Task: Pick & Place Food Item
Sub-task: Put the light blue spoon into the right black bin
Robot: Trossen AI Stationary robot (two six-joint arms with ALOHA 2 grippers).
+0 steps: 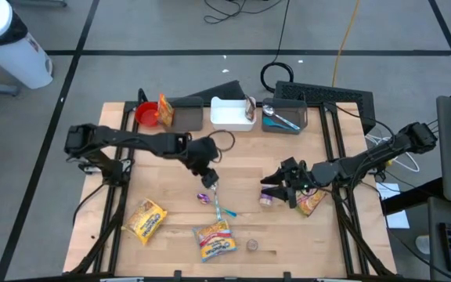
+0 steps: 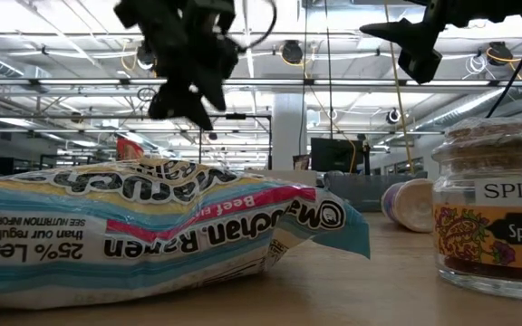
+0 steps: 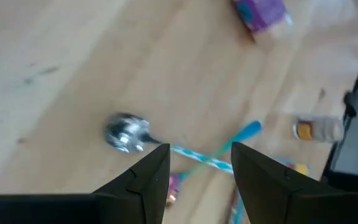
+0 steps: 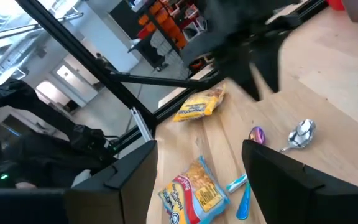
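On the wooden counter point(image 1: 171, 157), the food items lie scattered toward the near edge. A Maruchan ramen packet point(image 1: 214, 240), yellow with a red and blue band and "Beef" lettering, lies flat close to the middle of the near edge. A second yellow noodle packet point(image 1: 146, 220) lies toward the near left corner, and a third packet point(image 1: 312, 201), yellow and red, sits by the right edge just beside the right claw point(image 1: 275, 186). A small spice jar point(image 1: 251, 245) with a yellow label stands near the ramen packet. Another jar point(image 1: 267, 199) lies on its side close under the right claw. A small spoon with a shiny purple bowl and a blue handle lies near the counter's middle, next to a spoon point(image 1: 219, 205) with a metal bowl and a blue-and-white striped handle.

The left claw point(image 1: 208, 179) hangs above the counter's middle, over the striped spoon's bowl end; its fingers point(image 3: 146, 180) stand apart with nothing between them. The right claw hangs raised over the right half of the counter, its fingers point(image 4: 126, 174) spread wide and empty.

Along the far edge stand a red bowl point(image 1: 146, 117), an upright orange packet point(image 1: 165, 110), a white tray point(image 1: 229, 114) and a grey bin point(image 1: 284, 116) holding utensils.
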